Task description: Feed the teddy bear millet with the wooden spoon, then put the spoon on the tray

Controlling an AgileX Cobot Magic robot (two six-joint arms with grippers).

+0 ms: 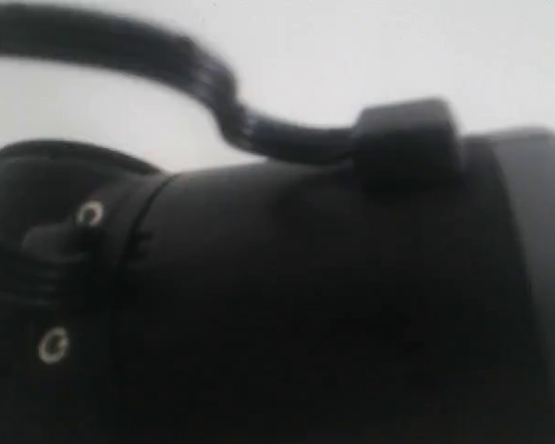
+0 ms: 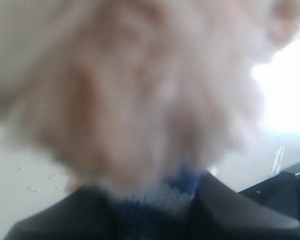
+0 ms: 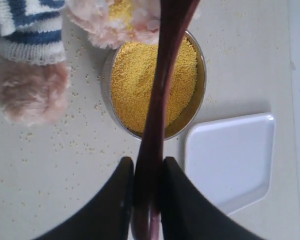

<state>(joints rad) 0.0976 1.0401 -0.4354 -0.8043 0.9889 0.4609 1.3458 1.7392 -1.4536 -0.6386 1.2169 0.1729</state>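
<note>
Left wrist view: the left gripper [image 2: 152, 212] had its two black fingers [image 2: 240, 215] either side of navy-and-white striped cloth, clamped on the small fluffy light-brown plush teddy bear [image 2: 140, 100]. Fur filled nearly everything ahead of the fingertips. It was very blurred, so I could not tell which part of the body beyond the shirt. The pale table [image 2: 20, 170] showed past the fur.

Right wrist view: the right gripper [image 3: 147, 167] had its black fingers [image 3: 117, 200] pressed tight on the thin handle of the small dark reddish-brown wooden spoon [image 3: 162, 90], pads touching wood on both sides. The spoon ran straight out from the fingertips, passing over the round metal bowl [image 3: 106, 90] and its mound of fine bright yellow millet [image 3: 132, 75]. The spoon's wider far end reached the bear's fluffy fur just beyond the bowl and was partly cut off by the picture edge. A patch of millet lay on that fur.

The flat white rectangular plastic tray [image 3: 230, 160] lay on the table just beside the bowl, off to one side of the gripper and apart from the spoon. On the gripper's other side were the bear's striped hem and a furry limb, near the bowl but not touching it. Loose grains [image 3: 80, 145] were scattered on the table around there.

Exterior view: a big blurred black arm housing [image 1: 305, 305] with a black cable [image 1: 120, 46] looping off it hid everything else.
</note>
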